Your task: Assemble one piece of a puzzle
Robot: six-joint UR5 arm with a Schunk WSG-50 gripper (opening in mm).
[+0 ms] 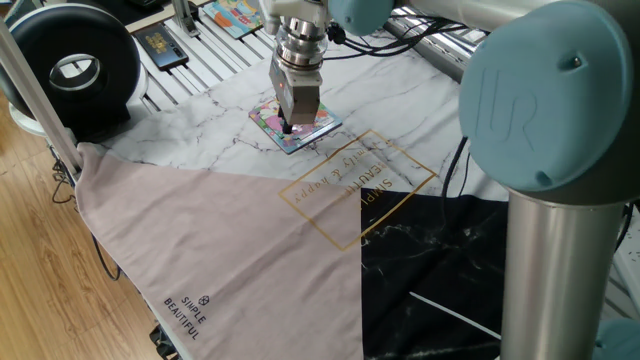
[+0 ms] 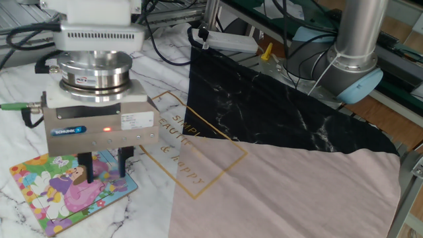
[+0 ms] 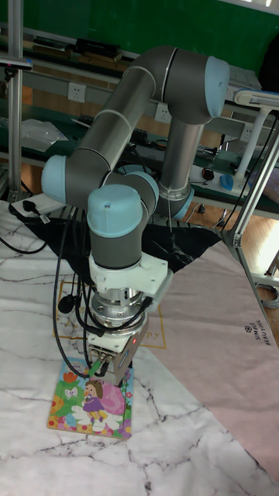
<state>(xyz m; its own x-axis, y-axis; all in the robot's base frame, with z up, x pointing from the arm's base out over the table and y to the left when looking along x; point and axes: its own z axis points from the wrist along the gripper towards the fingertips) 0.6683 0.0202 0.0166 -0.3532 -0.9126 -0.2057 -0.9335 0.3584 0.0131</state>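
Jaws low over puzzle on table, fingers apart with a clear gap, gripping nothing visible. Piece too small to pick out; presumably already pressed in, hence parted fingers.

Your arm is built of thick dark-grey tubes with pale-blue caps at the joints; one cap shows a raised logo and a small screw. You see black cables running down beside the wrist. Below it sits a ribbed silver flange, then a grey box with a blue label and a lit red lamp. The pincer ends in two short, dark, narrow fingers.
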